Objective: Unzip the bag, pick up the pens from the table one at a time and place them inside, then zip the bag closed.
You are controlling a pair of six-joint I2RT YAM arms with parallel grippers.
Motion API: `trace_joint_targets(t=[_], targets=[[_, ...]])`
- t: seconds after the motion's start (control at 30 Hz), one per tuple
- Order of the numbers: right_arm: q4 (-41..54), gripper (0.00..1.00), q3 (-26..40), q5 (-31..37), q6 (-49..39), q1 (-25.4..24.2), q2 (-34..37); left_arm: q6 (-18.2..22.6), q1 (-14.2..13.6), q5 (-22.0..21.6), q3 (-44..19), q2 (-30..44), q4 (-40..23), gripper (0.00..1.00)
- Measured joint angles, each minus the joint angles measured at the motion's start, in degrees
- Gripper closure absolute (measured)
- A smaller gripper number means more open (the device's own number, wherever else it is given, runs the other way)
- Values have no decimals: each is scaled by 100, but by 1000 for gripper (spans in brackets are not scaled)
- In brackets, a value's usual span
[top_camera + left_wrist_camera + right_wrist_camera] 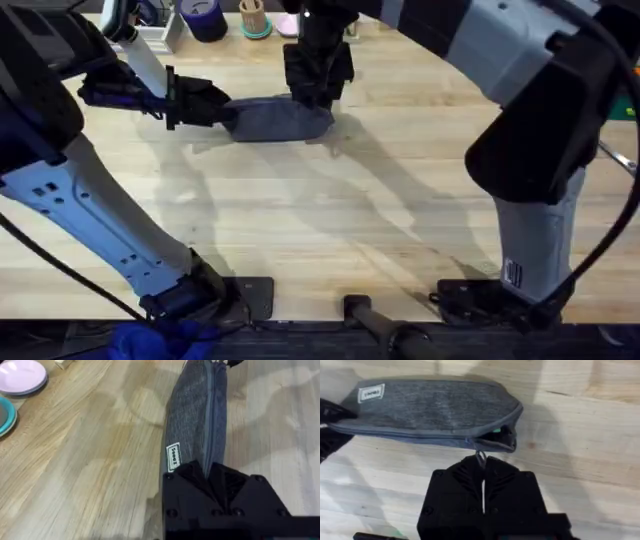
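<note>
The blue-grey bag is held up above the wooden table toward the back. My left gripper is shut on the bag's left end, and in the left wrist view the bag stretches away from that gripper. My right gripper stands over the bag's right end. In the right wrist view this gripper is shut on the zipper pull. The zipper is closed along most of the bag, with a small gap left at the end. A bit of a green pen shows in that gap.
A dark-blue cup, a wooden holder and a pink item stand at the back edge. A pink plate and a teal plate lie off to one side of the bag. Bare table lies in front of the bag.
</note>
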State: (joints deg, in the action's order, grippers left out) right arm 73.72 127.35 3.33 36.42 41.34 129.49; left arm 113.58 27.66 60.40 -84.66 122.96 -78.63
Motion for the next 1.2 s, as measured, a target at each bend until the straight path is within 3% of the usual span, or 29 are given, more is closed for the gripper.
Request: trace_joint_targets(t=[0.4,1.2], targets=[[301,969,11,-214,-85,-391,0,0,0,-2,0,0,-17,959],[240,967,-376,-564,-238,-706,0,0,0,-2,-2,0,-17,959]])
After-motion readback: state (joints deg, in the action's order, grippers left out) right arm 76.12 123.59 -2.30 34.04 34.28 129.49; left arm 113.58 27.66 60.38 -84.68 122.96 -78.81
